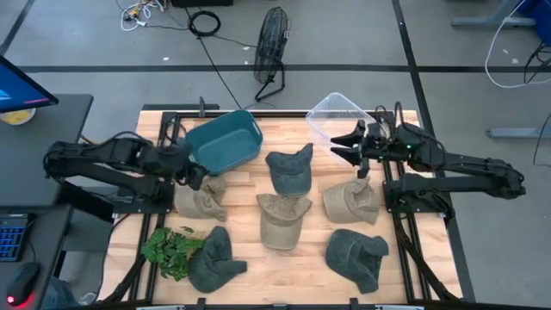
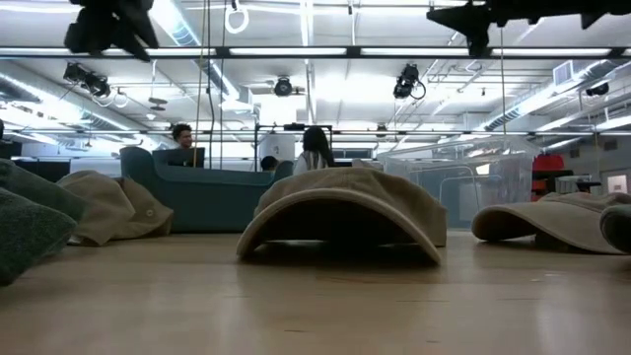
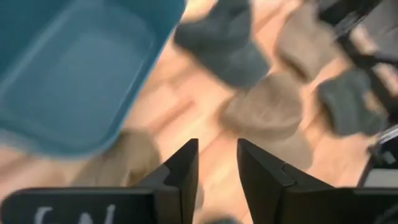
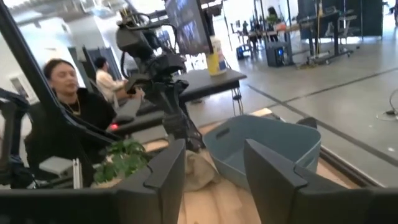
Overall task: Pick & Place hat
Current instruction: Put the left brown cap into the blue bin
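Both arms are hovering empty above the table, so no pick seems begun. The left gripper [image 1: 196,175], fingers apart, is hanging over a tan fabric cap [image 1: 201,198] beside the teal plastic bin [image 1: 224,140]; next it needs lowering onto it. The right gripper [image 1: 343,144], fingers apart, is waiting by the clear plastic tub [image 1: 336,112]. No legible writing.

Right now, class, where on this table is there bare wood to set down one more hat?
Bare wood shows between the dark teal plastic bin and clear plastic tub, above the blue-grey cap. The front also has bare wood, below the tan middle cap, between the two dark caps.
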